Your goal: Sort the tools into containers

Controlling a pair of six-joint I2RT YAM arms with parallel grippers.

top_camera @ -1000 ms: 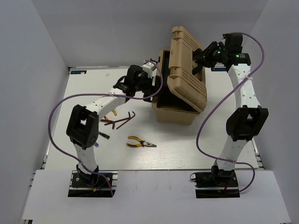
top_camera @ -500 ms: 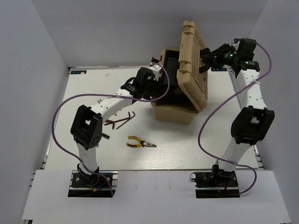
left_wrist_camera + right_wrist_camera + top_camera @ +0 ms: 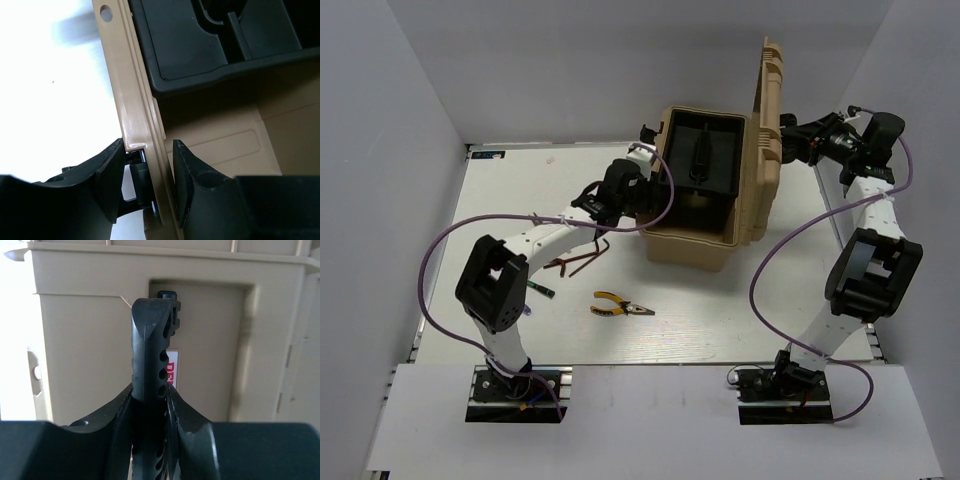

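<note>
The tan toolbox stands open with its lid upright. Its black inner tray shows inside. My right gripper is shut on the lid's black handle behind the lid. In the left wrist view my left gripper straddles the box's tan left wall at a black latch, jaws closed onto it. Yellow-handled pliers, dark hex keys and a small screwdriver lie on the white table left of the box.
The left arm's purple cable loops over the table's left side. White walls enclose the table at the back and sides. The right arm stands close to the right wall.
The lid has swung from tilted to upright, with my right gripper moving right with it. My left gripper has come to the box's left wall and narrowed around it.
</note>
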